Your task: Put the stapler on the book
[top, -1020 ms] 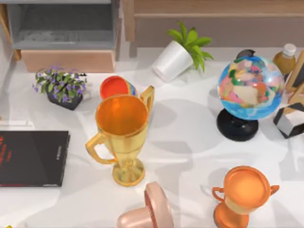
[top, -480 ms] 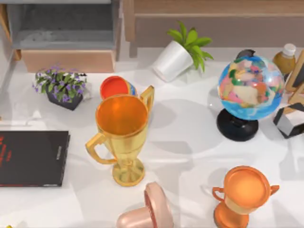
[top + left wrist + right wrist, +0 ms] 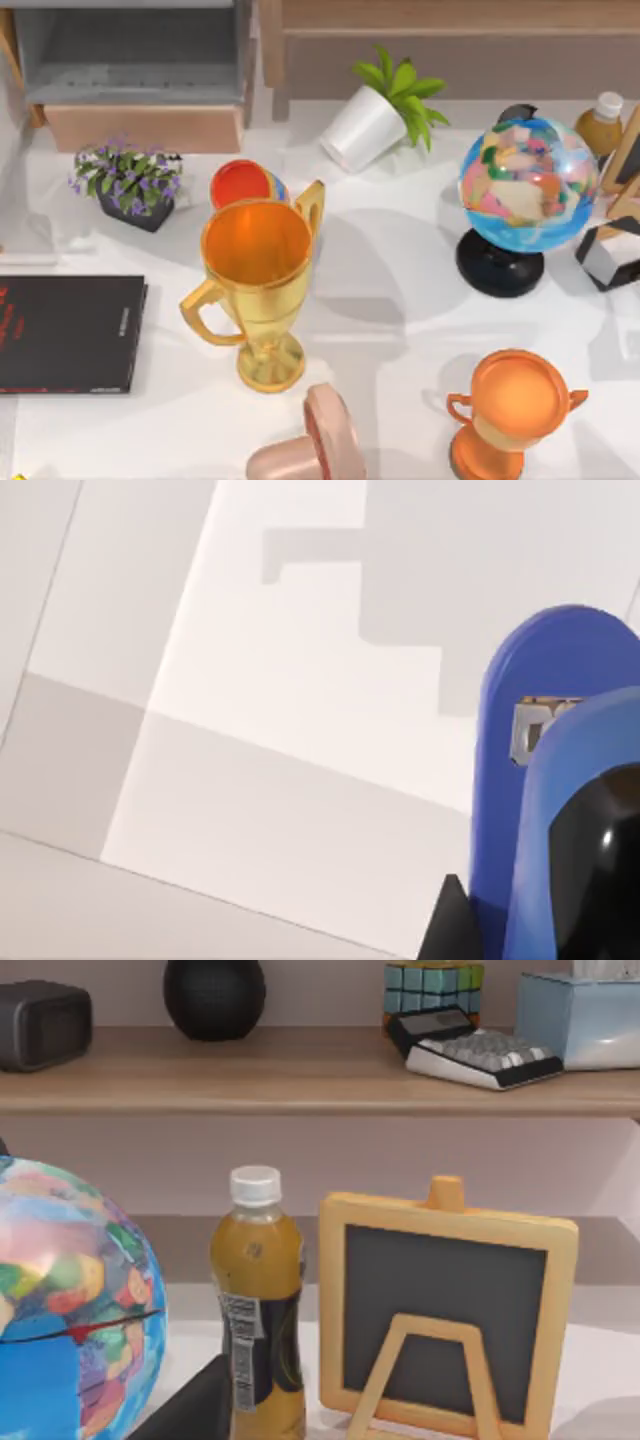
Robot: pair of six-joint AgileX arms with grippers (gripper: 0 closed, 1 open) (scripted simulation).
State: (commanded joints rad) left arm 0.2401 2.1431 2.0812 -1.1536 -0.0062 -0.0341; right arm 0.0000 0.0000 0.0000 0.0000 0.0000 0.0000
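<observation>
The bright-blue stapler [image 3: 560, 780] fills the near side of the left wrist view, hanging over bare white table. My left gripper [image 3: 525, 912] is shut on it, one black finger [image 3: 600, 870] lying over its side and another dark tip showing at its other side. The black book [image 3: 60, 335] with red lettering lies flat at the table's left edge in the top view. My right arm is parked at the far right, its wrist camera facing the globe [image 3: 60, 1310] and a juice bottle [image 3: 258, 1310].
A tall gold trophy [image 3: 258, 280] stands just right of the book. An orange trophy [image 3: 515, 405], a pink object [image 3: 315, 445], the globe [image 3: 525, 185], a tipped white plant pot [image 3: 365, 125], purple flowers [image 3: 128, 180] and a small chalkboard [image 3: 445, 1310] crowd the table.
A grey shadow at the table's far left, beside and above the book, has grown and shifted. The book and the other objects have not moved.
</observation>
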